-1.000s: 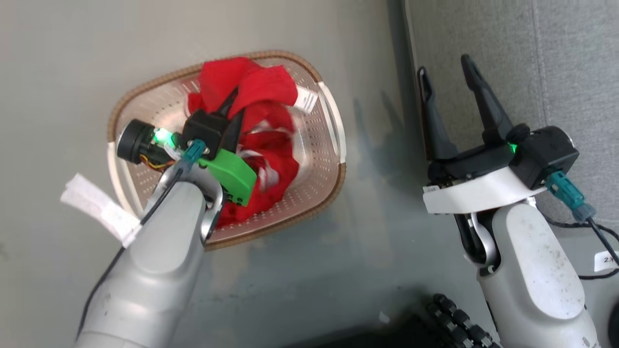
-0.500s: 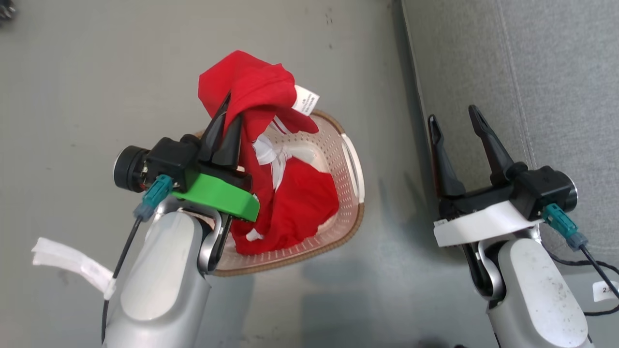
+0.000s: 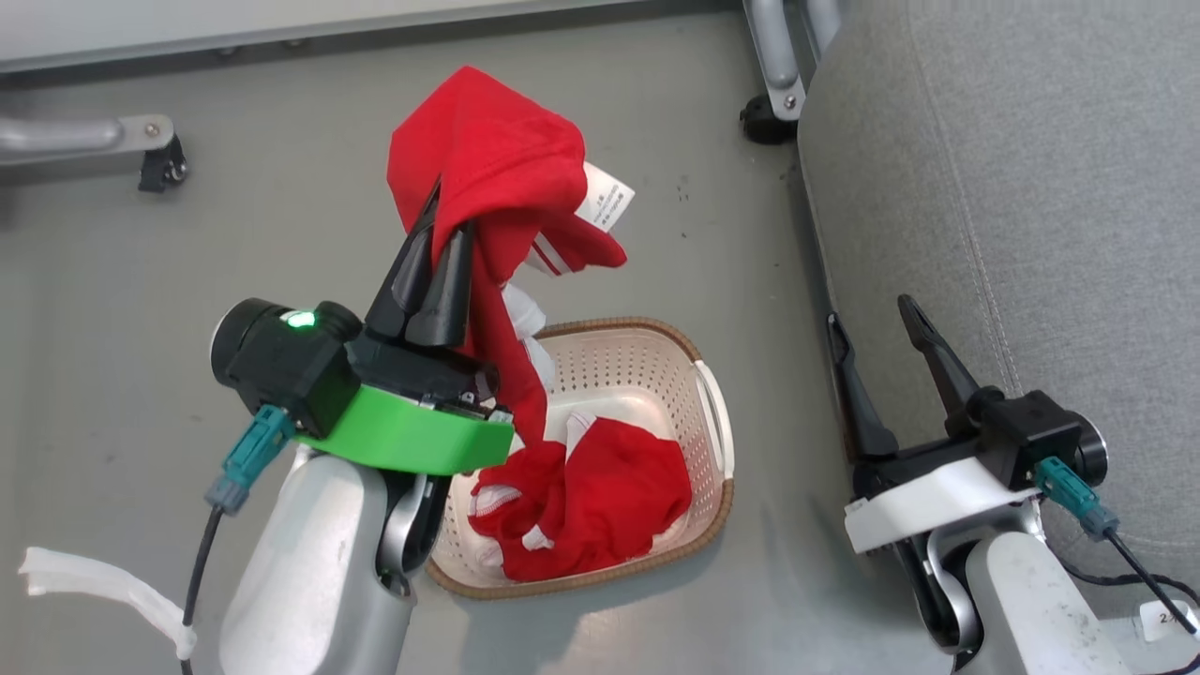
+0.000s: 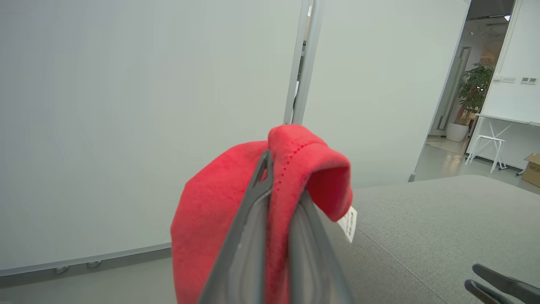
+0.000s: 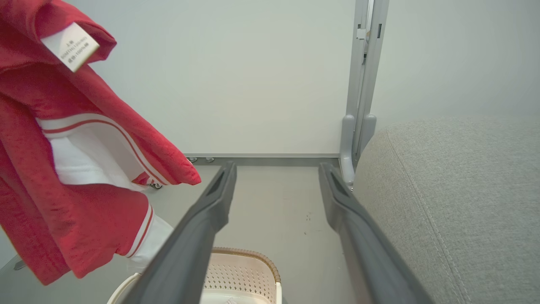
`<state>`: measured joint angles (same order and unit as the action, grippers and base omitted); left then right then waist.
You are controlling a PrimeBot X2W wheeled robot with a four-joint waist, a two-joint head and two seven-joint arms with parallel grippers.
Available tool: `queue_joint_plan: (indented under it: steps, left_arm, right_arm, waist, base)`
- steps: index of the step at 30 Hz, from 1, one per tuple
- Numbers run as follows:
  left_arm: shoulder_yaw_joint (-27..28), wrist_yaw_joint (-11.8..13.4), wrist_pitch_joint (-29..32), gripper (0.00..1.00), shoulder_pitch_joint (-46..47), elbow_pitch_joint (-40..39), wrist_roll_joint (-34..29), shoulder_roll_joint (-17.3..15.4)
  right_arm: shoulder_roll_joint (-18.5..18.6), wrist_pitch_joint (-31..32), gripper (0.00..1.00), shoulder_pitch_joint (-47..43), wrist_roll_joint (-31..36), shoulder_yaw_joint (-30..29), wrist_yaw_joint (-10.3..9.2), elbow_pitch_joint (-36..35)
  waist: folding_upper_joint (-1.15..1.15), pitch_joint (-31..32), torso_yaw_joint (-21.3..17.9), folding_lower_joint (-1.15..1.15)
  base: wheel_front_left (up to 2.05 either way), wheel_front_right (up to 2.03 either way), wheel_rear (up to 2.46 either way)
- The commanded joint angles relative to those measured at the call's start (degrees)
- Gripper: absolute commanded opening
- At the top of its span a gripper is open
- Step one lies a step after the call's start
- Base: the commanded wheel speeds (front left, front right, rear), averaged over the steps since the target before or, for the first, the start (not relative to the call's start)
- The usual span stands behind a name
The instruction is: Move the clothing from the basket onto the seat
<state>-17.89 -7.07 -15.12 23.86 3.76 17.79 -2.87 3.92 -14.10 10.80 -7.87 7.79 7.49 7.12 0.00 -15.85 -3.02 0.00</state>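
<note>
Now the left claw [image 3: 448, 225] is shut tight on a piece of red clothing [image 3: 497, 141] and holds it up high over the basket [image 3: 701, 375]. Its low end hangs down at the basket's left edge. A second red piece [image 3: 609, 487] lies inside, by the near edge. The basket sits on the floor [image 3: 281, 234], near the seat [image 3: 1031, 187]. The right claw [image 3: 870, 314] is wide open and holds nothing, by the seat's left edge.

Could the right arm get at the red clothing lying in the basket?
Probably yes: its end effector is open and empty, the basket sits just beside it, and nothing covers the clothing.
</note>
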Motion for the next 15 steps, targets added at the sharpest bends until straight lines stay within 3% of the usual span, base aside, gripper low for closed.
queue_joint_plan:
  steps: [1,15]
  left_arm:
    - [0.0,-0.01,-0.04,0.0,-1.48,-0.87,-0.29,-0.06]
    - [-0.84,1.45,-0.04,0.0,-9.5,-5.7,-1.84,-0.06]
  right_arm:
    - [0.08,0.25,1.0,-1.17,-0.2,0.14,0.0,-0.12]
    - [-0.23,2.44,1.0,-6.87,-0.67,1.32,0.0,-1.89]
  waist:
    - [0.0,3.58,0.8,0.0]
    - [0.0,9.44,1.13,0.0]
  base:
    - [0.0,0.0,0.0]
    - [0.0,0.0,0.0]
